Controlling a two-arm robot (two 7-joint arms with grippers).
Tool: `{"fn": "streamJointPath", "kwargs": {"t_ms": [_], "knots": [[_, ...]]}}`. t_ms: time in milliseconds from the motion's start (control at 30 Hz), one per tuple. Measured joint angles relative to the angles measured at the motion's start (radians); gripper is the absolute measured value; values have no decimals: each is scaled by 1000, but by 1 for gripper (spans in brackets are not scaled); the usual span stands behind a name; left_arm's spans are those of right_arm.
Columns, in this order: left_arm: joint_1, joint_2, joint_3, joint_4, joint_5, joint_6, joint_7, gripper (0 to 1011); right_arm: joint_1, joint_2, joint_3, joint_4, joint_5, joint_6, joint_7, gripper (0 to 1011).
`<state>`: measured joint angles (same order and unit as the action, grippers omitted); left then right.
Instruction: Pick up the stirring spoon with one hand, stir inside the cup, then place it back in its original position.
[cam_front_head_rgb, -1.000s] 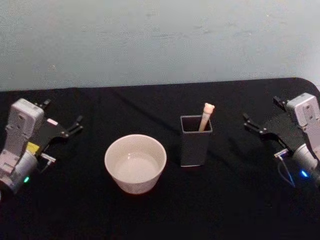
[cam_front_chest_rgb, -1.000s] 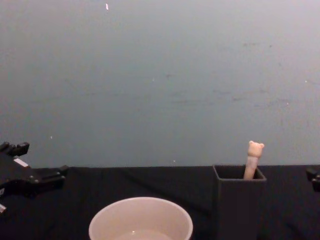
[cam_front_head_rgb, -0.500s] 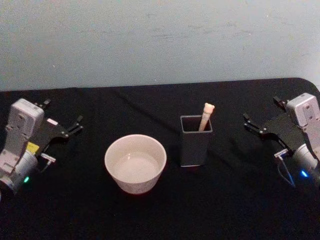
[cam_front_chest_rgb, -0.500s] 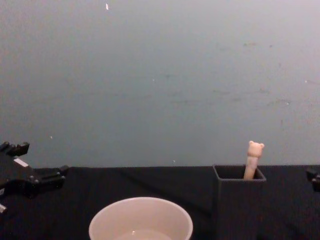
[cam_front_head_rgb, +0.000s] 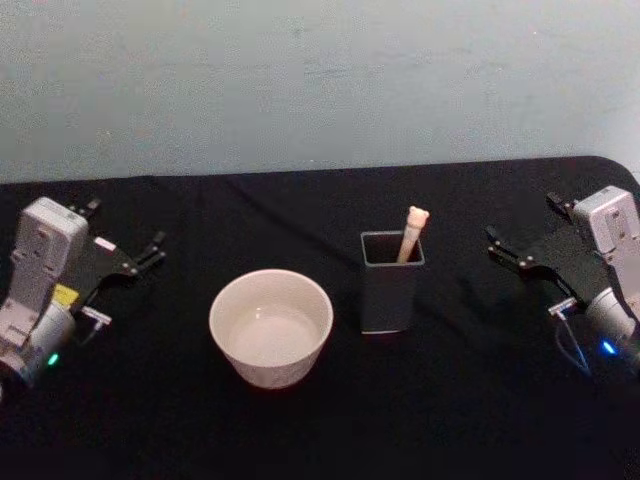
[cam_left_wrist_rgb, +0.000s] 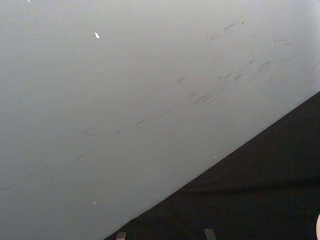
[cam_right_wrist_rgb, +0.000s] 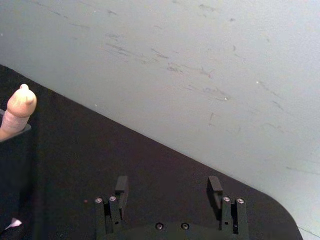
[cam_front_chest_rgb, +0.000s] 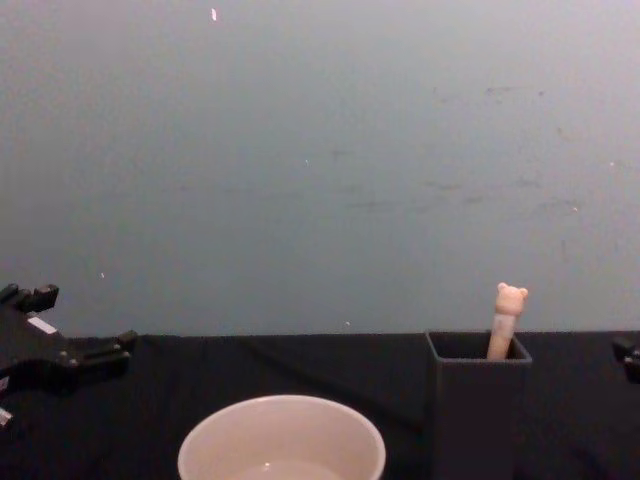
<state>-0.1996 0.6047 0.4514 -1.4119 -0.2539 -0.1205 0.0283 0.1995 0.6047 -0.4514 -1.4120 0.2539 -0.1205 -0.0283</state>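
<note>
The stirring spoon (cam_front_head_rgb: 413, 232) stands in a dark grey square holder (cam_front_head_rgb: 390, 285) at mid-table, with its beige bear-head handle (cam_front_chest_rgb: 507, 316) poking out of the top. Its bowl is hidden inside the holder. The cream-white cup (cam_front_head_rgb: 270, 326) sits just left of the holder and also rises at the bottom of the chest view (cam_front_chest_rgb: 282, 441). My left gripper (cam_front_head_rgb: 124, 226) rests open at the table's far left, well away from the cup. My right gripper (cam_front_head_rgb: 522, 220) is open at the far right, fingers pointing toward the wall. The right wrist view shows its spread fingers (cam_right_wrist_rgb: 121, 185) and the bear head (cam_right_wrist_rgb: 18, 113) off to one side.
A black cloth (cam_front_head_rgb: 460, 400) covers the table, and a plain pale wall (cam_front_head_rgb: 320, 80) stands behind it. Open cloth lies between each gripper and the two vessels and along the table's front.
</note>
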Motion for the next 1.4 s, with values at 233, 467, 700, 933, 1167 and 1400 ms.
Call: {"fn": "streamJointPath", "kwargs": {"t_ms": [233,467,700,933,1167,1400], "knots": [[0,0,0,0,0,0,0,1001,0,0,0,0,0,0,0,1002],[0,0,0,0,0,0,0,1001,0,0,0,0,0,0,0,1002],[0,0,0,0,0,0,0,1001,0,-1,1,0,0,0,1,1002],[0,0,0,0,0,0,0,1001,-16,-4,30,-25,31,3,54,1002],[0,0,0,0,0,0,0,1001,-40,0,72,-70,145,2,174,1002],[0,0,0,0,0,0,0,1001,-38,-6,106,-76,325,44,388,1002]]}}
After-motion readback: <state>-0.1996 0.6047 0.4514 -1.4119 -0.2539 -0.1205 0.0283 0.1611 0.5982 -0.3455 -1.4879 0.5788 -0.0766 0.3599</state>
